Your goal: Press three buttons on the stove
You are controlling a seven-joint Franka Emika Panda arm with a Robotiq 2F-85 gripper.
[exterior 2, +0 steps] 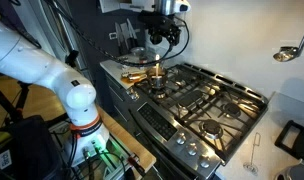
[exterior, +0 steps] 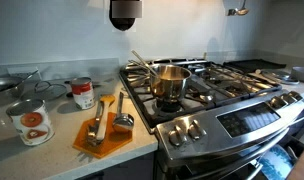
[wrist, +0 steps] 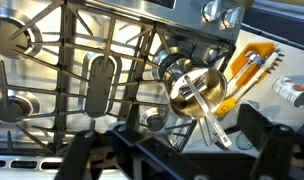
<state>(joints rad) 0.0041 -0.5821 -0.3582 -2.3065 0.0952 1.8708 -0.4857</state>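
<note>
In an exterior view I see the stove (exterior: 227, 100) butting against the worktop (exterior: 62, 150), with a steel pot (exterior: 170, 82) on the corner burner nearest that worktop. The round knobs (exterior: 187, 130) and dark control panel (exterior: 254, 120) run along the stove's front, below the pot. An orange board (exterior: 102, 135) lies on the worktop just beside the pot. The jaws hang high above it.

In an exterior view the white arm (exterior 2: 42, 70) reaches over, its end well above the pot (exterior 2: 155, 78), clear of the stove (exterior 2: 207, 105).

In the wrist view I look down on the black grates (wrist: 92, 80) beside the pot (wrist: 197, 90). The jaws stand apart, holding nothing.
</note>
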